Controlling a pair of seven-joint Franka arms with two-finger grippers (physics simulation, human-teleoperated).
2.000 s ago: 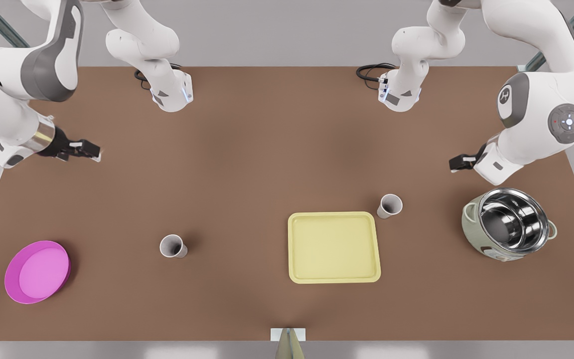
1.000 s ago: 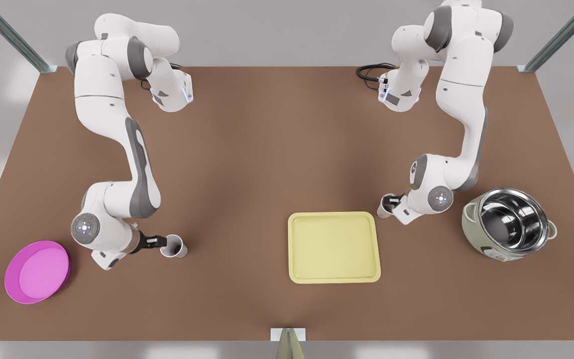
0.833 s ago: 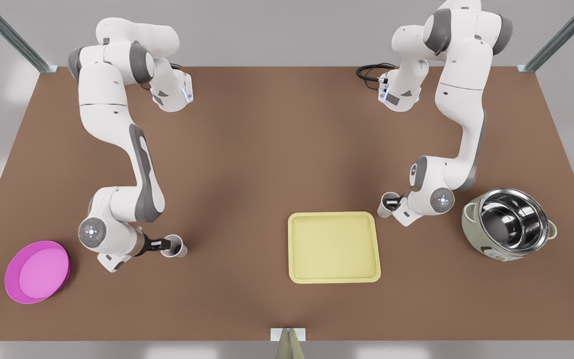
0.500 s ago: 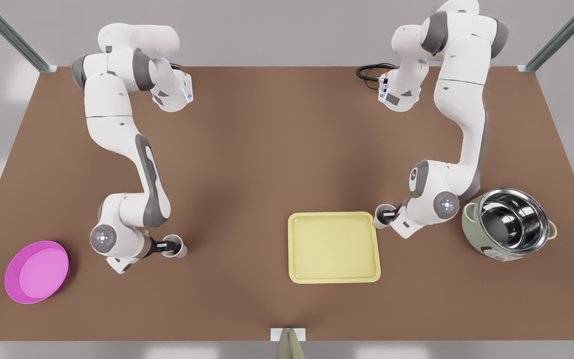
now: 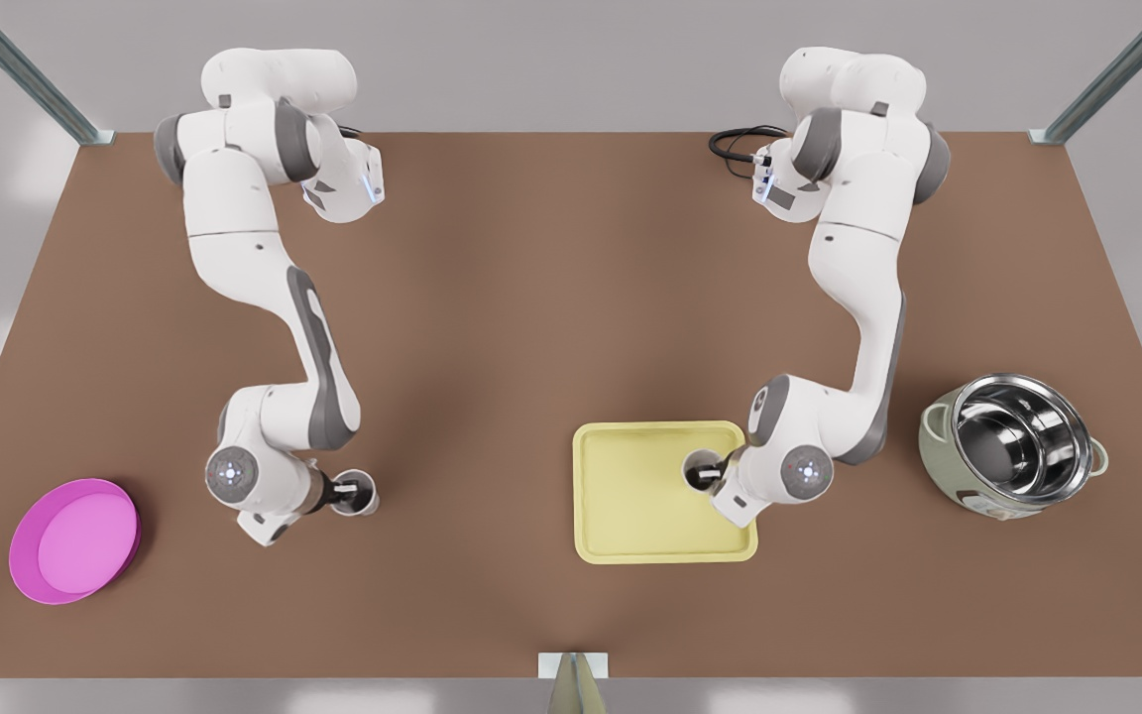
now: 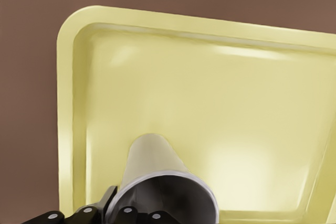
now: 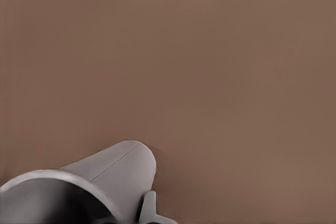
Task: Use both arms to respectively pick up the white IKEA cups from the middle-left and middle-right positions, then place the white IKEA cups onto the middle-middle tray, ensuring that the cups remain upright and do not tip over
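Note:
One white cup (image 5: 701,466) stands upright over the pale yellow tray (image 5: 630,516), near its edge on the front view's right. My left gripper (image 5: 716,473) is shut on its rim; whether the base touches the tray I cannot tell. The left wrist view has this cup (image 6: 152,163) in front of the tray floor (image 6: 210,93). The other white cup (image 5: 360,493) is upright on the brown table at the front view's left, with my right gripper (image 5: 343,491) shut on its rim. In the right wrist view that cup (image 7: 113,166) has bare table behind it.
A round magenta plate (image 5: 73,540) lies at the front view's far left. A large steel-lined pot (image 5: 1015,446) stands at the far right, close to the left arm's elbow. Both arm bases sit at the table's far edge.
The left gripper carried its cup from beside the tray's far corner to over the tray. The right gripper closed on its cup and shifted it slightly toward the tray.

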